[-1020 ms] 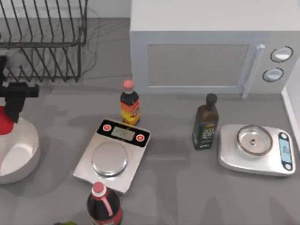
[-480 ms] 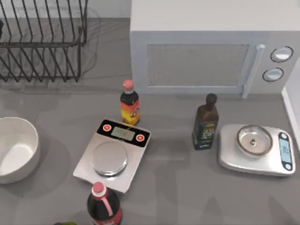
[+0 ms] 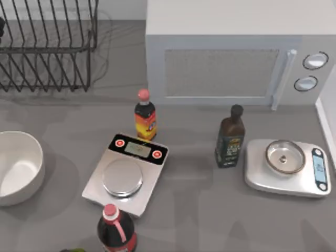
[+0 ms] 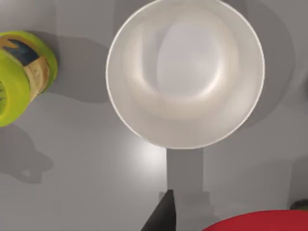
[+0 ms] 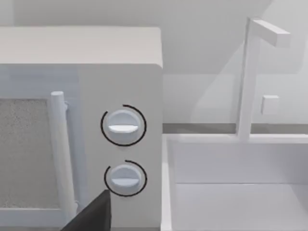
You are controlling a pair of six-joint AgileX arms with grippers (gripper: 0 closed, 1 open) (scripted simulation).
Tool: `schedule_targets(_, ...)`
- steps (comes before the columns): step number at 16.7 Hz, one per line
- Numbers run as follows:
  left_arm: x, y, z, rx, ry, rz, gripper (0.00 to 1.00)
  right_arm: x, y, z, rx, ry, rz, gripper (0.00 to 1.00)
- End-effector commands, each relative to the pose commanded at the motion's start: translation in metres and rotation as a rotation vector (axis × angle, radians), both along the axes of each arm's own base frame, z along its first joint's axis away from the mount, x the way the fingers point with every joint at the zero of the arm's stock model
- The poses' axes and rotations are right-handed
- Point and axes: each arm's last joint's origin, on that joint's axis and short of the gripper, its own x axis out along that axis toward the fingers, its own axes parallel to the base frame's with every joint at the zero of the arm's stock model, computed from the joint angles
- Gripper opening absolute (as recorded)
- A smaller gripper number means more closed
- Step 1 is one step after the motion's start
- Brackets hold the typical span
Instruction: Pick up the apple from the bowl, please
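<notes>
We see the white bowl (image 3: 16,168) at the top view's left edge, holding nothing. In our left wrist view the apple (image 4: 255,220) sits at the lower right beside a dark fingertip (image 4: 161,215); whether it is clamped we cannot tell. No label reads clearly.

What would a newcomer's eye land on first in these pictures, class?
The empty white bowl stands out, seen from straight above in the left wrist view, with the red apple at that view's edge beside a dark fingertip. In the top view, the big microwave dominates the back.
</notes>
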Motion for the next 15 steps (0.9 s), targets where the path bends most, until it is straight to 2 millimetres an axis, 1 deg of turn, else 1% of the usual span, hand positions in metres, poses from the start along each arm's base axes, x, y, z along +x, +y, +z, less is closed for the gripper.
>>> schedule_targets(2,0.016,-0.018,-0.010,-0.002,0.010,0.001,0.00,0.000,0.000,0.000,0.000,0.000,0.000,1.00)
schedule_targets(3,0.025,-0.033,-0.018,-0.002,0.016,0.001,0.00,0.000,0.000,0.000,0.000,0.000,0.000,1.00)
schedule_targets(4,0.034,-0.052,-0.027,-0.003,0.023,0.001,0.00,0.000,0.000,0.000,0.000,0.000,0.000,1.00)
schedule_targets(6,0.048,-0.100,-0.047,-0.002,0.033,0.002,0.00,0.000,0.000,0.000,0.000,0.000,0.000,1.00)
schedule_targets(8,0.053,-0.148,-0.068,-0.001,0.040,0.004,0.00,0.000,0.000,0.000,0.000,0.000,0.000,1.00)
schedule_targets(9,0.055,-0.168,-0.079,0.000,0.042,0.004,0.00,0.000,0.000,0.000,0.000,0.000,0.000,1.00)
schedule_targets(10,0.055,-0.183,-0.087,0.001,0.044,0.004,0.00,0.000,0.000,0.000,0.000,0.000,0.000,1.00)
schedule_targets(11,0.055,-0.194,-0.094,0.001,0.044,0.005,0.00,0.000,0.000,0.000,0.000,0.000,0.000,1.00)
schedule_targets(12,0.056,-0.200,-0.098,0.001,0.043,0.005,0.00,0.000,0.000,0.000,0.000,0.000,0.000,1.00)
schedule_targets(15,0.056,-0.201,-0.098,0.001,0.043,0.005,0.00,0.000,0.000,0.000,0.000,0.000,0.000,1.00)
